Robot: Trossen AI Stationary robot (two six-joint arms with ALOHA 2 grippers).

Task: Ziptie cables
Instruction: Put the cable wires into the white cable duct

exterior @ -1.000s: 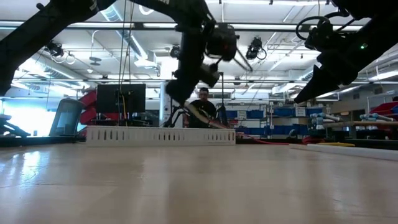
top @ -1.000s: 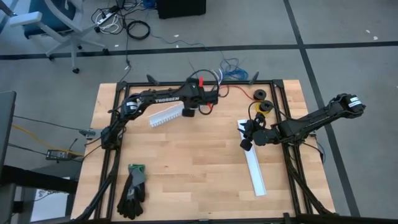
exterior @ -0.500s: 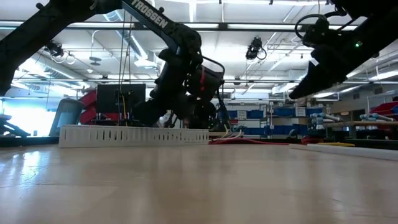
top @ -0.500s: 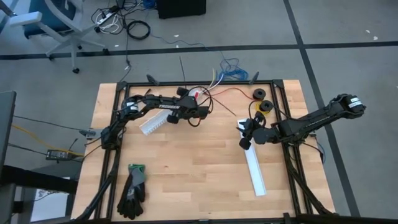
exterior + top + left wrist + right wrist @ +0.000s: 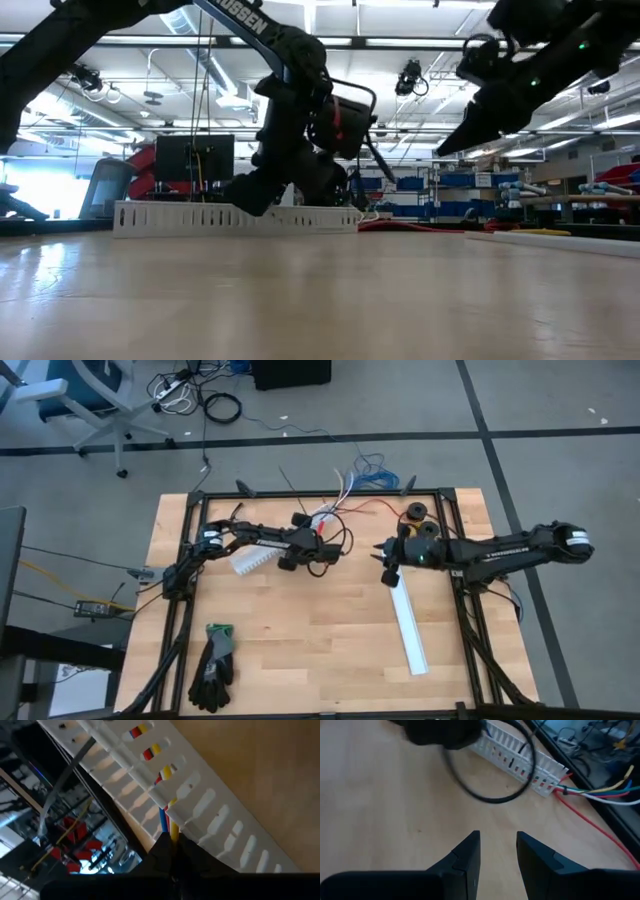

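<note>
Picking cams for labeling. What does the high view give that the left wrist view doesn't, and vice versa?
High view only: the whole table, the right gripper open and empty near the long flat white channel piece, the black gloves, and two dark spools at the far edge.
Left wrist view only: red, yellow and blue cables running inside the white slotted channel, seen through its slots, with the left gripper shut on them.
Both: that slotted channel and the left gripper at it.
</note>
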